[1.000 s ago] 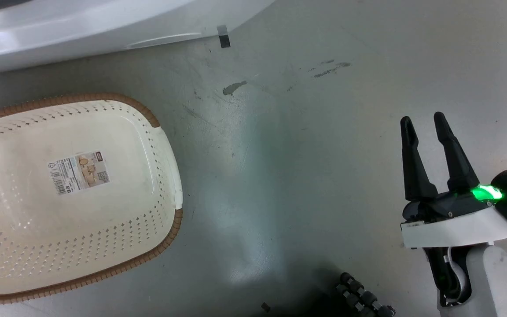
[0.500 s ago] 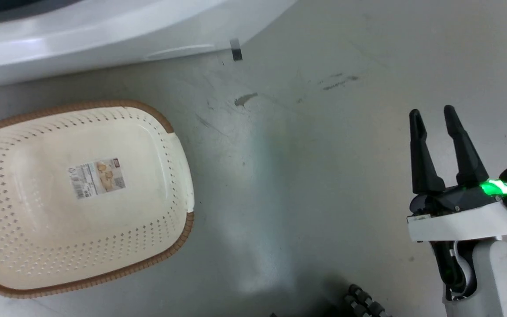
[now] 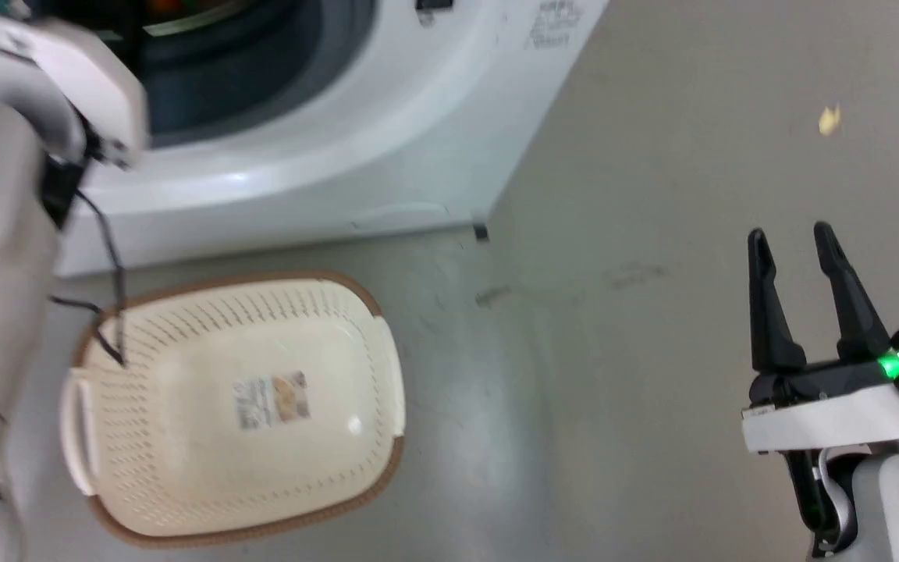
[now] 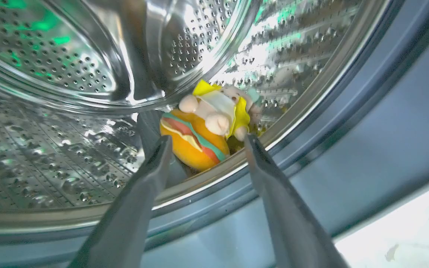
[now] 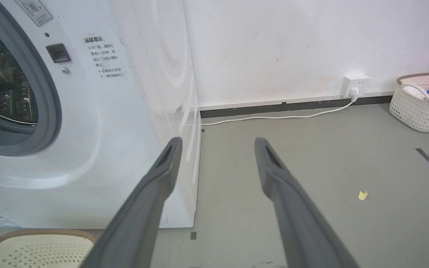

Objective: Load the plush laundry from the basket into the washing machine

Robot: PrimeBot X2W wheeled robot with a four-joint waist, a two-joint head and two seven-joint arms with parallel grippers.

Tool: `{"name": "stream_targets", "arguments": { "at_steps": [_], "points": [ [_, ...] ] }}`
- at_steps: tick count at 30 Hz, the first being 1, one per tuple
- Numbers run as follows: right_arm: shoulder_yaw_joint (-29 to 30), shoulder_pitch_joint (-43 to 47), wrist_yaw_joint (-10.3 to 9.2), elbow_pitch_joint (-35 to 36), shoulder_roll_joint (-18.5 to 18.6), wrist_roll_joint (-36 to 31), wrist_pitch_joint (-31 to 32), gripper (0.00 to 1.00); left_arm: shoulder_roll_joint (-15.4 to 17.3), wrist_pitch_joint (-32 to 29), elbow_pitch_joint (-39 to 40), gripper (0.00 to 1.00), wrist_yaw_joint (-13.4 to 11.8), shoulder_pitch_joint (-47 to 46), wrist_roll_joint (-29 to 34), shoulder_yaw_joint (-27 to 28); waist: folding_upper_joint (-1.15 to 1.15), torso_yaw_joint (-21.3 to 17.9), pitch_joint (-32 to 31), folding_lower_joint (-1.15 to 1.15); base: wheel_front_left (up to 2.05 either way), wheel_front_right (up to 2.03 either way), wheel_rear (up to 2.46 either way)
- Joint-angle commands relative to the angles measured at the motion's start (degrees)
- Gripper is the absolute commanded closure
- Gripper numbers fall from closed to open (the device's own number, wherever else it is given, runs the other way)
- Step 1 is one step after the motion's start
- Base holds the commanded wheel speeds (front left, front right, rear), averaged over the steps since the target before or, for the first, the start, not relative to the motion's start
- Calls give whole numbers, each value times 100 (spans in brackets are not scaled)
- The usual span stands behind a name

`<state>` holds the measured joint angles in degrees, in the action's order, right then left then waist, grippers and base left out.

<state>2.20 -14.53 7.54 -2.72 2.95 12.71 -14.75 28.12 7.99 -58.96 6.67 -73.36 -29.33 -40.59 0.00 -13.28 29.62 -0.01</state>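
Seen in the right wrist view:
- Grey floor (image 5: 311,167).
- White wall (image 5: 274,44), 12 o'clock, with a black skirting strip (image 5: 292,106) at its foot.
- White socket (image 5: 355,85), 2 o'clock; a white cable (image 5: 274,118) runs from it towards 9 o'clock.
- White woven hamper (image 5: 419,111) holding coloured cloth, 3 o'clock.
- Yellow scrap (image 5: 362,194), 4 o'clock.
- Black tape mark (image 5: 423,155) near the hamper.

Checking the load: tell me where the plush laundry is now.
In the left wrist view, the plush laundry lies inside the drum of the washing machine, near its front lip, just beyond the fingertips of the open left gripper.
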Motion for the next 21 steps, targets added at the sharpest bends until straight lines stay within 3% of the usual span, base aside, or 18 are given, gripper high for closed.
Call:
{"name": "stream_targets", "arguments": {
  "at_steps": [1,4,10,17,21],
  "points": [
    [41,89,-5,-4,-7,-77,-25,0,-85,226,23,0,-38,180,-58,24,0,466,-798,1,0,0,0],
    [150,292,-5,-26,-7,-243,-25,0,-316,612,257,0,-156,819,-208,132,0,719,-1392,1,0,0,0],
    [176,563,-5,-68,-7,-413,-25,0,-305,695,1176,0,-461,1819,-303,457,0,936,-1963,1,0,0,0],
    [122,954,-5,-35,-7,-525,-25,0,-229,699,3419,0,-1429,3951,-127,1268,0,1210,-2508,1,0,0,0],
    [68,1136,-5,-35,-7,-521,-25,0,-254,699,4451,0,-1852,5169,-15,1660,0,1272,-2692,1,0,0,0]
  ]
}}
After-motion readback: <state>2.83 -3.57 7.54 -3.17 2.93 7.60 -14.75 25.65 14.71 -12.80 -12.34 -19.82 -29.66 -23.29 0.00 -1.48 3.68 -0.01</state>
